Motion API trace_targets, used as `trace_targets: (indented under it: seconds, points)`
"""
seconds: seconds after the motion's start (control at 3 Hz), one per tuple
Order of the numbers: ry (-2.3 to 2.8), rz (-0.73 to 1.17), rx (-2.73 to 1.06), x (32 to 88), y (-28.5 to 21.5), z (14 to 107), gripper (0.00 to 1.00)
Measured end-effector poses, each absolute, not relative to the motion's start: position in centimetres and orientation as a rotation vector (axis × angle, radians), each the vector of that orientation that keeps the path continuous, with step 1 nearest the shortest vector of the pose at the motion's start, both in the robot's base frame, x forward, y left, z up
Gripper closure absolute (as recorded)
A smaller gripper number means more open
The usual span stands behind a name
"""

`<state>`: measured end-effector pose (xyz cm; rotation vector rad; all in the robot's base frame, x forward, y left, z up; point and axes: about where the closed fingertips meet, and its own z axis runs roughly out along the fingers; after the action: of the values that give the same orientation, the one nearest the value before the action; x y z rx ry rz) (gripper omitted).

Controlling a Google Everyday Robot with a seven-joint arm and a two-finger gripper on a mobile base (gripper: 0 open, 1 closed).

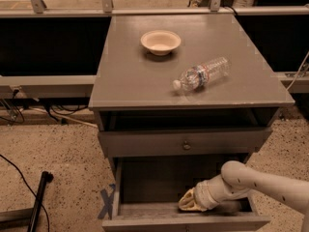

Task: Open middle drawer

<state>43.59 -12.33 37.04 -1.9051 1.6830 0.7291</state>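
Note:
The middle drawer [145,143] is a wide, shallow grey front with a small round metal knob [186,145] at its centre, just below a dark slot under the cabinet top. Below it the taller bottom drawer [188,223] is pulled out towards me. My white arm [260,182] comes in from the lower right and reaches down into this bottom drawer. My gripper [186,205] is low inside it, near its front wall, below the knob and apart from it.
On the grey cabinet top [125,76] stand a cream bowl [161,41] at the back and a clear plastic water bottle [203,74] lying on its side. Blue tape [106,199] and a black pole [38,202] lie on the speckled floor at left.

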Motion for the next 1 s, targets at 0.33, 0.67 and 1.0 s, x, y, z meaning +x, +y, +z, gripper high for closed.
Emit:
trace_targets:
  seconds: [0.33,0.67,1.0]
  points:
    - [1.666,0.807,-1.939,40.6,-13.0,37.0,1.00]
    - [1.666,0.807,-1.939,40.8,-12.9,37.0,1.00]
    - [1.667,0.852,-1.937,39.1,-13.7,37.4,1.00]
